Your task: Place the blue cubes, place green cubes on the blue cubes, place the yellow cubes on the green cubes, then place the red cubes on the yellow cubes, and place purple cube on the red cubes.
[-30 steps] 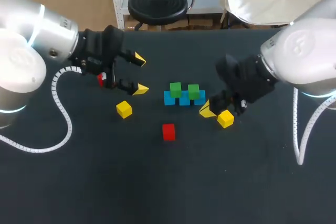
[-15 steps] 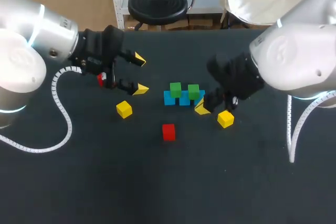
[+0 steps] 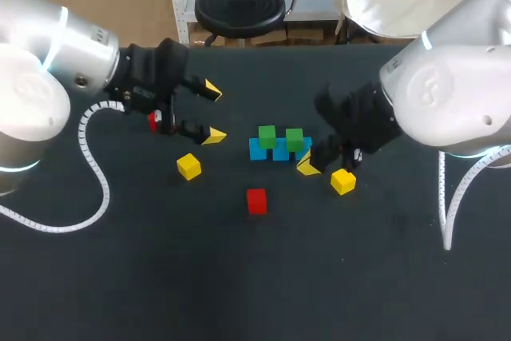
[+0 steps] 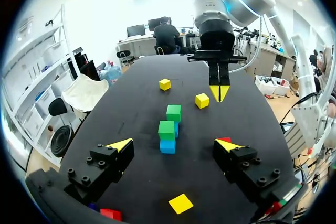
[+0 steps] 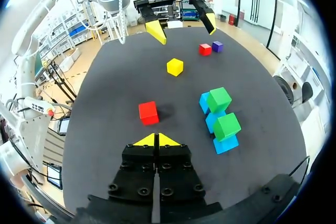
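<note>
Three blue cubes (image 3: 279, 152) form a row mid-table, with green cubes (image 3: 267, 136) (image 3: 294, 139) on top of them. My right gripper (image 3: 307, 166) is shut and empty, low beside the row's right end, next to a yellow cube (image 3: 343, 181). In its wrist view the shut tips (image 5: 156, 140) point at a red cube (image 5: 148, 112), with the green cubes (image 5: 219, 99) to one side. My left gripper (image 3: 212, 113) hangs open and empty left of the row, near a second yellow cube (image 3: 189, 166). A second red cube (image 5: 205, 49) and the purple cube (image 5: 217, 46) lie under it.
The loose red cube (image 3: 256, 200) sits in front of the row. A third yellow cube (image 4: 165, 84) lies beyond my right gripper (image 4: 219, 93) in the left wrist view. The black table (image 3: 160, 277) stretches wide toward the front edge.
My right arm has shifted left, bringing its shut gripper closer to the right end of the blue row. The left arm and all the cubes have stayed put.
</note>
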